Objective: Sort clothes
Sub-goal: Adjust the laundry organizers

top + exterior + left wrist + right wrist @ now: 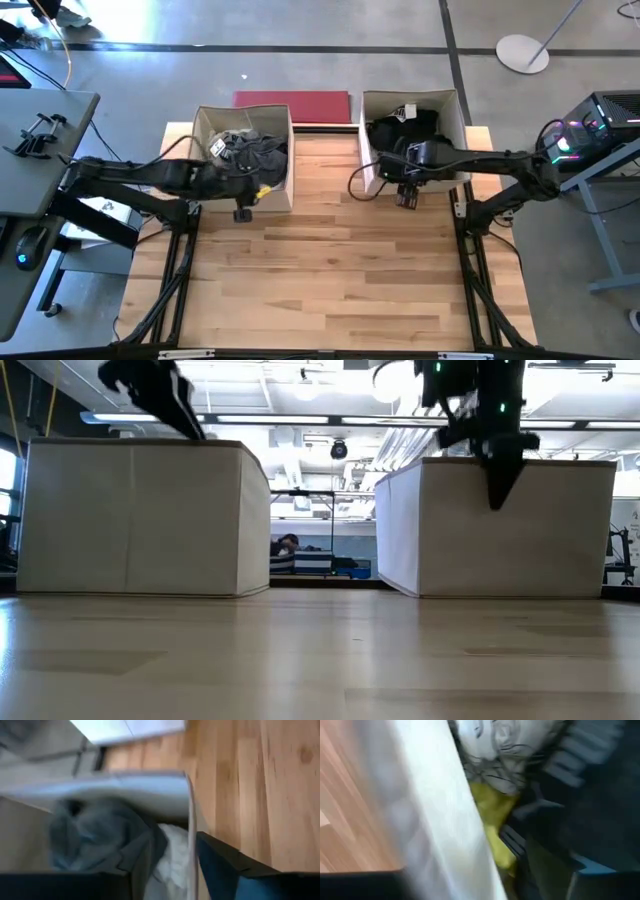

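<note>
The clothes lie in two tan cardboard boxes at the table's far side. The left box (pixel 243 150) holds grey and cream-white garments (pixel 100 840). The right box (pixel 410 130) holds black garments, a black-and-white print piece (pixel 505 750) and a neon yellow one (pixel 490 805). My left gripper (pixel 243 212) is open and empty at the left box's near right corner, with the box wall (pixel 190 820) between its fingers. My right gripper (pixel 407 197) is open and empty, pointing down over the right box's near wall (pixel 445 820), with the wall between its fingers.
A flat red board (pixel 292 102) lies behind the boxes. The wooden table (pixel 320 290) stretches from the boxes to the near edge. A desk with a computer mouse stands to the left and a lit computer case (pixel 590 135) to the right.
</note>
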Robot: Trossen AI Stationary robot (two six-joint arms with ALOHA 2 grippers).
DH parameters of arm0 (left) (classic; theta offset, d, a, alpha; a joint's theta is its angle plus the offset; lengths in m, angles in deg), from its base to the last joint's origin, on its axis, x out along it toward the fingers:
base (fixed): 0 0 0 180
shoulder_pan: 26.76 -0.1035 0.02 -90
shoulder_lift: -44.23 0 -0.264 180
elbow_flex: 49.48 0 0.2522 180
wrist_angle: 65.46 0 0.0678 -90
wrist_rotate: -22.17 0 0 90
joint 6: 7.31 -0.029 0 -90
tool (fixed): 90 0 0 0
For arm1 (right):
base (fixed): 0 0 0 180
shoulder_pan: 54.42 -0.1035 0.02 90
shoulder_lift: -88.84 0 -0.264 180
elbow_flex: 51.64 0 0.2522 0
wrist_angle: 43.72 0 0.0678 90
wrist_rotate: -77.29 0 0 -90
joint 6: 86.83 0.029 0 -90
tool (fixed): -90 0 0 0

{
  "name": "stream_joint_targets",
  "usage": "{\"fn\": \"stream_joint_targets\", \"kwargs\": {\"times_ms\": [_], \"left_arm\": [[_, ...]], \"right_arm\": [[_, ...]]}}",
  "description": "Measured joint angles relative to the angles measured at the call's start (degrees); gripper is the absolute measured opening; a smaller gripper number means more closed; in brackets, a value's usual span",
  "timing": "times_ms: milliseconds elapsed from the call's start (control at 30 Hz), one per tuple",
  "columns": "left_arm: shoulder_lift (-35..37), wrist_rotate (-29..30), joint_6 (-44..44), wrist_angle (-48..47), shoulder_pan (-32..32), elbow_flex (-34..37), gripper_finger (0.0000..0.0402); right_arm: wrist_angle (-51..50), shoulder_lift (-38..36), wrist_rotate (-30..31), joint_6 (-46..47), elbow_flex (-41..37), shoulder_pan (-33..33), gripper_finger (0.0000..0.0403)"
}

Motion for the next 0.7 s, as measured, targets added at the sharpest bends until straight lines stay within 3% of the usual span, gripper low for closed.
{"fn": "stream_joint_targets", "kwargs": {"times_ms": [167,333,500,700], "left_arm": [[-7.15,-2.88,-0.12,-1.15,-3.10,0.08,0.0166],[-14.77,-5.04,-6.55,4.32,-4.12,1.73,0.0107],[-21.17,-2.68,-11.92,10.87,-3.37,1.46,0.0014],[-24.29,-4.21,-27.40,23.63,0.47,1.68,0.0018]], "right_arm": [[7.85,-0.48,-2.74,-1.41,-6.02,1.55,0.0121],[14.31,-0.58,-1.88,-1.40,-7.15,-1.12,0.0017],[21.07,-0.13,-2.99,0.28,-5.74,-6.55,0.0022],[31.13,-0.04,-7.05,-3.19,-5.45,-11.55,0.0004]]}}
